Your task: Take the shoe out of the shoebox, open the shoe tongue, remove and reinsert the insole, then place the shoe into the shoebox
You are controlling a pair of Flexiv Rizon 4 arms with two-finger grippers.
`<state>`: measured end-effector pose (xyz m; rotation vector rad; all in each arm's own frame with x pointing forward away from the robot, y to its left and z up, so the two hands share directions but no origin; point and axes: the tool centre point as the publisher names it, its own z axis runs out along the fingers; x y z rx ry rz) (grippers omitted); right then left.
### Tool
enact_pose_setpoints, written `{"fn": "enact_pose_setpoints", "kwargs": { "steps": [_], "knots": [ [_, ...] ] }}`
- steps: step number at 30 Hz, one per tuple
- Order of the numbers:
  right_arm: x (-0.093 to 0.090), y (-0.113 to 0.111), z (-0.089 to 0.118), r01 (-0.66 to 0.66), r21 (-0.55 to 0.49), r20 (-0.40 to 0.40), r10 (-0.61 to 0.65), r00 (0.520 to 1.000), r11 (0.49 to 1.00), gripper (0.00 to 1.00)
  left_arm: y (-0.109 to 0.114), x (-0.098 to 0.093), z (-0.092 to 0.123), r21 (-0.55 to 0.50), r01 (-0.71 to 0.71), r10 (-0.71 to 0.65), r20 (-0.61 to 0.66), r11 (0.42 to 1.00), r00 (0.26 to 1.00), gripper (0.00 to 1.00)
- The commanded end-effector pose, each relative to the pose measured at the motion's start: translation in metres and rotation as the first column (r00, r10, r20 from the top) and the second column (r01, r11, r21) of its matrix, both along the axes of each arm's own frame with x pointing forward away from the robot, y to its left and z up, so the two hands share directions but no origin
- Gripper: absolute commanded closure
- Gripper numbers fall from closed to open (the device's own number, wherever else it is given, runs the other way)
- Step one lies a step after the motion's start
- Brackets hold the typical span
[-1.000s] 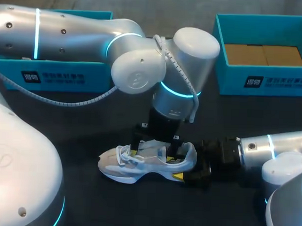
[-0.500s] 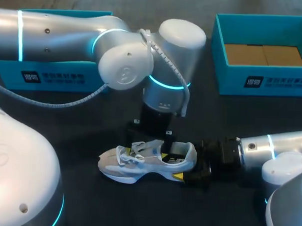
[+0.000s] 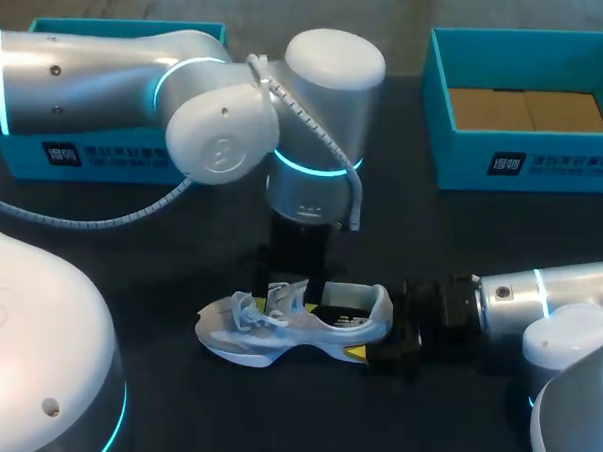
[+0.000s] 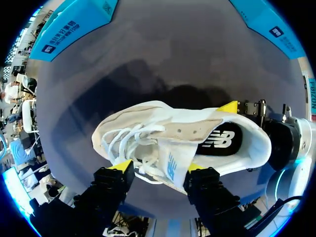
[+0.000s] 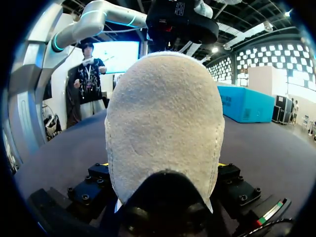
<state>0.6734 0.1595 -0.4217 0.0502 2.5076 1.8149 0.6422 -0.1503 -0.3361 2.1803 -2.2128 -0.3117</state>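
A white sneaker (image 3: 277,330) lies on the dark table, toe to the left. Its black insole (image 4: 219,140) shows in the opening. My left gripper (image 3: 296,298) hangs straight down over the laces. In the left wrist view this gripper (image 4: 158,168) is open, with the shoe tongue (image 4: 173,165) and the laces between its yellow tips. My right gripper (image 3: 379,333) comes in low from the right and is shut on the sneaker's heel (image 5: 163,123), which fills the space between its fingers.
A teal shoebox (image 3: 524,168) with brown cardboard inside stands at the back right. A second teal box (image 3: 104,155) sits at the back left, partly behind my left arm. Bare table lies in front of the sneaker.
My left arm has moved left and up, and its fingers have drawn closer around the tongue. The sneaker and my right arm have stayed put.
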Motion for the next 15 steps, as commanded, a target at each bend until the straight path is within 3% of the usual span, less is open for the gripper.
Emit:
{"fn": "enact_pose_setpoints", "kwargs": {
  "steps": [1,8,9,11,15],
  "knots": [
    [-0.001,0.002,0.0,0.001,-0.005,-0.001,-0.001,1.0,1.0,1.0,0.007,-0.003,0.007,-0.028,0.001,0.0,0.02,1.0,1.0,0.5],
    [-0.001,0.002,0.0,0.001,-0.005,-0.001,-0.001,1.0,1.0,1.0,0.012,-0.005,0.015,-0.052,-0.004,0.006,0.045,0.999,0.999,0.56],
    [-0.001,0.002,0.0,0.001,-0.005,-0.001,-0.001,1.0,1.0,1.0,0.013,-0.004,0.015,-0.056,-0.006,0.01,0.058,0.998,0.998,0.62],
    [-0.001,0.002,0.0,0.001,-0.005,-0.001,-0.001,1.0,1.0,1.0,0.016,-0.003,0.017,-0.066,-0.007,0.012,0.073,0.998,0.997,0.98],
    [-0.001,0.002,0.0,0.001,-0.005,-0.001,-0.001,1.0,1.0,1.0,0.022,-0.004,0.023,-0.096,-0.012,0.021,0.091,0.995,0.996,1.0]
  ]
}}
